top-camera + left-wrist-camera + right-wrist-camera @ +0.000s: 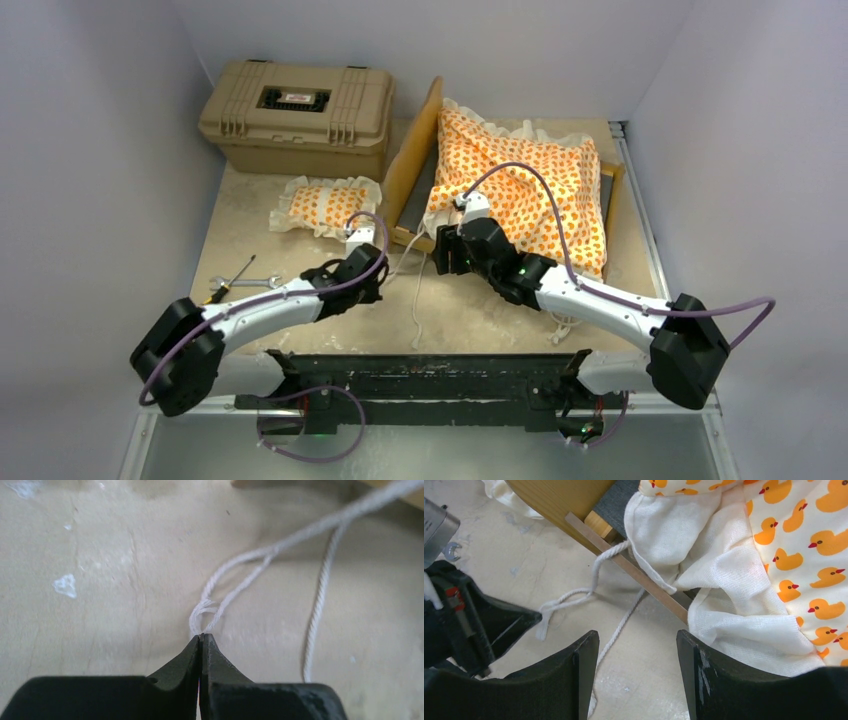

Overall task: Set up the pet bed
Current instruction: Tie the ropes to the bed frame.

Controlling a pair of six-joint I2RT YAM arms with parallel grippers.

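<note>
We judge the task about half done. The frame (415, 160) stands right of centre in the top view, and the cushion (530, 180) already lies in it. It is rumpled, though, and its white ruffle spills over the near rail. The pillow (325, 205) is not yet on the bed. It lies on the worktop (240, 235) left of the headboard, just in front of the case (295, 115). What we think is left is smoothing the cushion flat and setting the pillow at the head end.

Our left claw (201, 636) is closed tight on a white string (260, 562), pinching its frayed loop low over the worktop. The string runs up toward the frame's near corner. We cannot tell whether it is tied to the frame or to the cushion. Our right claw (638, 634) stands wide and holds nothing. It hovers above the same corner, with the rail and ruffle at the upper right of its view.

We count one frame, one cushion, one pillow and one case. There are two arms, each with one claw. Two tools lie at the left edge of the top view, a screwdriver (236, 273) and a wrench (232, 296). The string shows several strands, and we cannot say whether they are one cord or more.
</note>
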